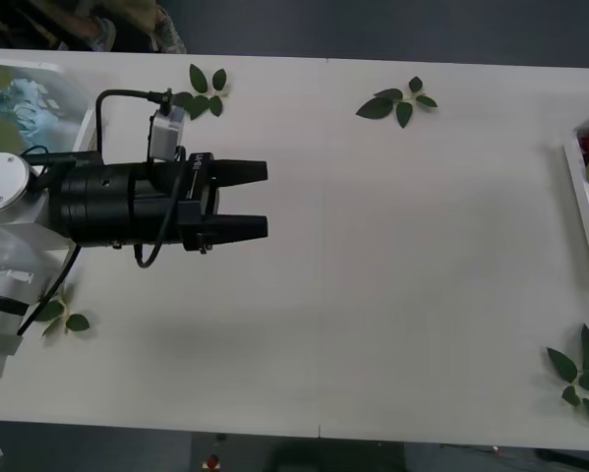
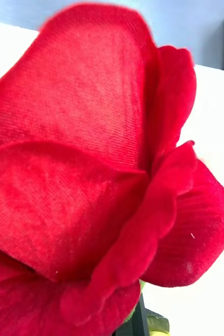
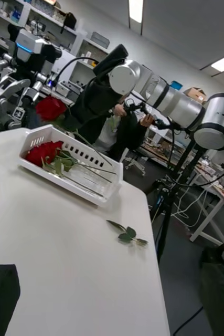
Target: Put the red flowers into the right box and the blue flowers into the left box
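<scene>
We hold a red rose (image 3: 51, 107) above the right box (image 3: 70, 169) in our right gripper (image 3: 93, 71); our left gripper (image 1: 255, 200) waits open. Almost done.

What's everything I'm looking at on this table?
table: one, white, under everything.
left box: one, translucent white, far left corner.
blue flowers: one cluster, pale blue, in the left box.
right box: one, white, right edge.
red flowers: at least two, deep red; in the right box, one bloom above it.
leaf sprigs: four, green, loose on the table.
left gripper: black, open, over the left side.
right gripper: black, above the right box.
</scene>
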Motion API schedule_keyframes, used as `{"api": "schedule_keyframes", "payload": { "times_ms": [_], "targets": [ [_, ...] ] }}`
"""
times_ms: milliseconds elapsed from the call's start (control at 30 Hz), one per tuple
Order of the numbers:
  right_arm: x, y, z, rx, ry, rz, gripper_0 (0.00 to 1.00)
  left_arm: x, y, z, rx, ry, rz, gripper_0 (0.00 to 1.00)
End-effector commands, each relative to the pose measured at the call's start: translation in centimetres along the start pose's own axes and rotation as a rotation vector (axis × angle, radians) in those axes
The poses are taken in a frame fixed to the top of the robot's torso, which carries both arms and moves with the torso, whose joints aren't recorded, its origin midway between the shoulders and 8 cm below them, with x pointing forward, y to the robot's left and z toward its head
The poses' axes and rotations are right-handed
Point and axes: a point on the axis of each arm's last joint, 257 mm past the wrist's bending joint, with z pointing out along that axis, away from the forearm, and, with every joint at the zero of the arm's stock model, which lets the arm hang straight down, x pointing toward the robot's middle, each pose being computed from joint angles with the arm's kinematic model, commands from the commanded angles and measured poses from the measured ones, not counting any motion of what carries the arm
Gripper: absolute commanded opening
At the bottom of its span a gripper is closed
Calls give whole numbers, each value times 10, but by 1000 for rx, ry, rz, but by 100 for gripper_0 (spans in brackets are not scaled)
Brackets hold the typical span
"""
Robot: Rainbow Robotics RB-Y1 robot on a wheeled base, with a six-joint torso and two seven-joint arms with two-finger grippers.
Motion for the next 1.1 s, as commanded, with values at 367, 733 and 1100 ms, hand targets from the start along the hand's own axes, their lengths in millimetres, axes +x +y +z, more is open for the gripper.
{"api": "schedule_keyframes", "payload": {
  "times_ms": [367, 733, 1100],
  "targets": [
    [3, -70, 21, 129, -68, -10, 0, -1, -38, 8, -67, 34, 152, 100],
    [15, -69, 28, 161, -30, -94, 0, 13, -54, 7, -85, 48, 159, 100],
    [13, -61, 29, 129, -43, -91, 100, 13, -54, 7, -85, 48, 159, 100]
  ]
}}
